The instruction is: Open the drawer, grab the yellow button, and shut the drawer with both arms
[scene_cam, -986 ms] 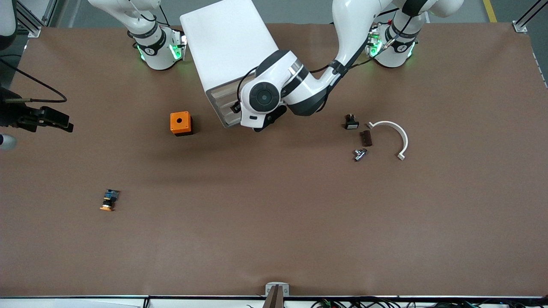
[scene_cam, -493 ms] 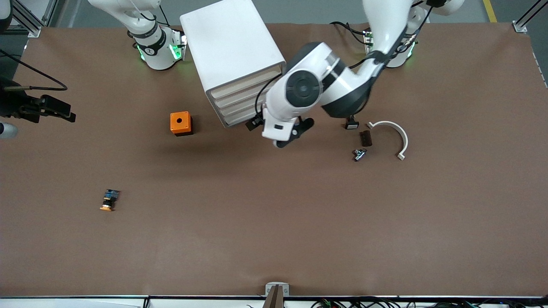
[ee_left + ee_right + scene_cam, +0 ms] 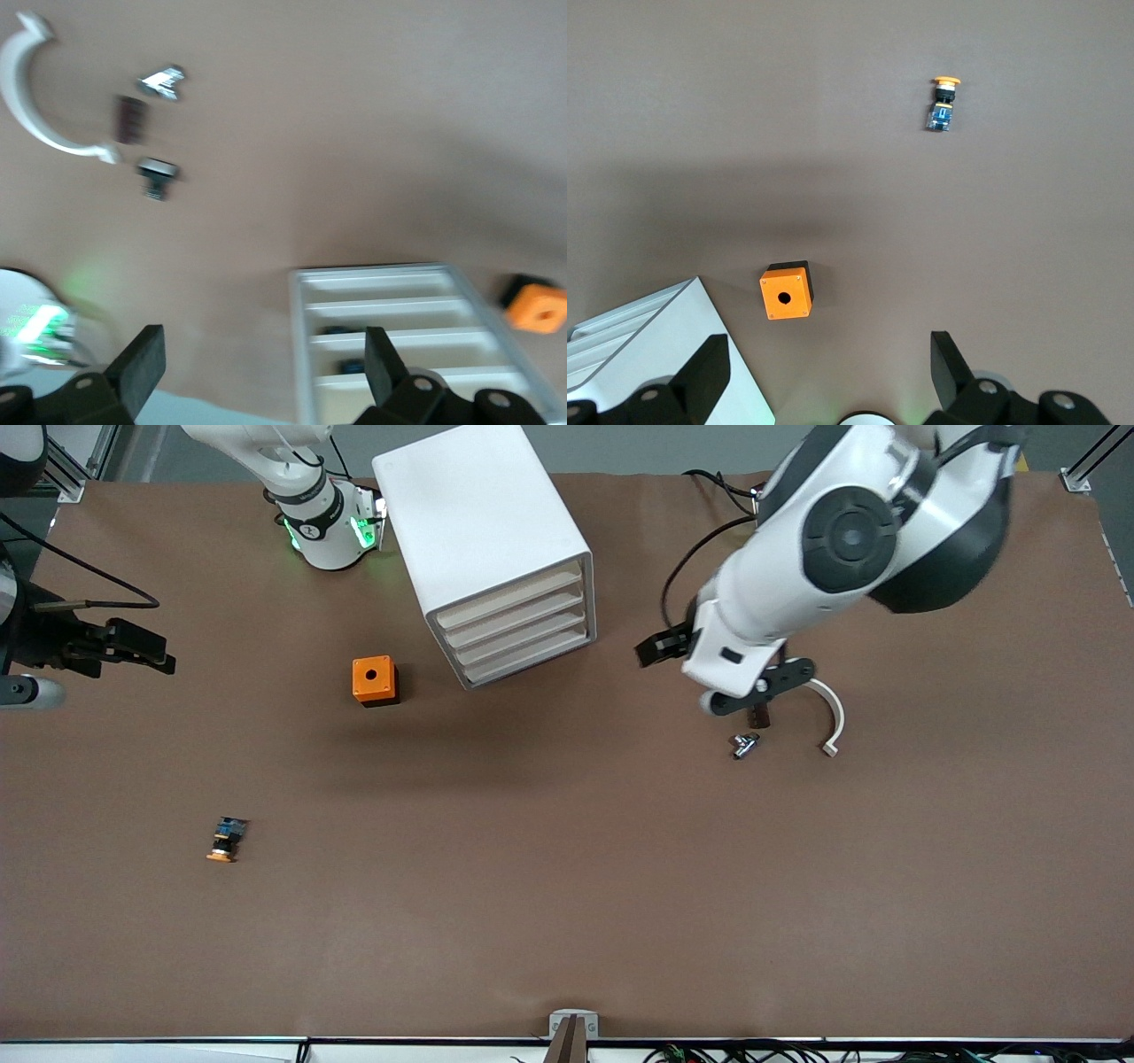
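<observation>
Front view: the button (image 3: 227, 840) is lying on the surface (image 3: 567, 886), well apart from the drawer unit (image 3: 496, 558) and nearer the camera. All drawers are appearing closed. The left end effector (image 3: 709, 677) is hanging over small parts beside the unit.

Left wrist view: its fingers (image 3: 142, 365) are standing apart, empty.

Right wrist view: the right end effector (image 3: 828, 376) is waiting spread, empty, off to the side of the orange cube (image 3: 787, 292). Risk: mistaking the cube for the button.

The button (image 3: 227, 840), a tiny part with orange cap, black body and blue bit, lies on its side on the bare table. It sits toward the right arm's end, well apart from the white drawer cabinet (image 3: 496, 558), whose four drawers are all shut.
</observation>
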You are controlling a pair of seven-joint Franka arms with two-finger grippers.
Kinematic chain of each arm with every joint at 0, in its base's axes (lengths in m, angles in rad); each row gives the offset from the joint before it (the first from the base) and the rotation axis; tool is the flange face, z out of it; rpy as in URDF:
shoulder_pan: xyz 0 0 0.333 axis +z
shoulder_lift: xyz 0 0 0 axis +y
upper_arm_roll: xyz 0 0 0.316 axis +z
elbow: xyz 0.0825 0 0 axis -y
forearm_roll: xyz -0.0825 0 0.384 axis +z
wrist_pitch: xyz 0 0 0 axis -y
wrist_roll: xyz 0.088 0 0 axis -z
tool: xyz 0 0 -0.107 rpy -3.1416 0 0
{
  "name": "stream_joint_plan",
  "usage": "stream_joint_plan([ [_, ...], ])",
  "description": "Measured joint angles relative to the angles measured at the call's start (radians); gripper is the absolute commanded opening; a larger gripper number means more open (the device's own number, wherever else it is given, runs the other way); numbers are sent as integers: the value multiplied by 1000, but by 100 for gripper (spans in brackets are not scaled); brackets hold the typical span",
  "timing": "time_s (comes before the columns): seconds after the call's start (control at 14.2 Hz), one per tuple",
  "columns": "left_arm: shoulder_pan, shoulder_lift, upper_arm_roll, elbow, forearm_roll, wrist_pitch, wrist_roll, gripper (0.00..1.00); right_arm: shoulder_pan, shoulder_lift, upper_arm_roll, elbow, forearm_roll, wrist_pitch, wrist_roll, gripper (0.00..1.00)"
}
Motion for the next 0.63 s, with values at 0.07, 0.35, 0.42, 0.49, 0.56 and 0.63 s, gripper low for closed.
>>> stream_joint_plan([
  [0.07,32,-18,0,-1,26,-45,69,99,-8,-1,-4,0,0,0,0,100],
  [0.35,142,-96,0,-25,100,-124,319,99,-25,-21,-10,-3,0,3,28,100],
  [0.42,172,-115,0,-41,106,-125,370,99,-25,-30,-10,-13,0,13,61,100],
  [0.49,205,-132,0,-60,108,-126,421,99,-24,-42,-8,-31,0,32,93,100],
  [0.56,243,-150,0,-81,108,-126,479,99,-24,-59,-7,-58,0,54,118,100],
  [0.63,284,-170,0,-106,108,-126,539,99,-24,-76,-6,-86,0,73,129,100],
])
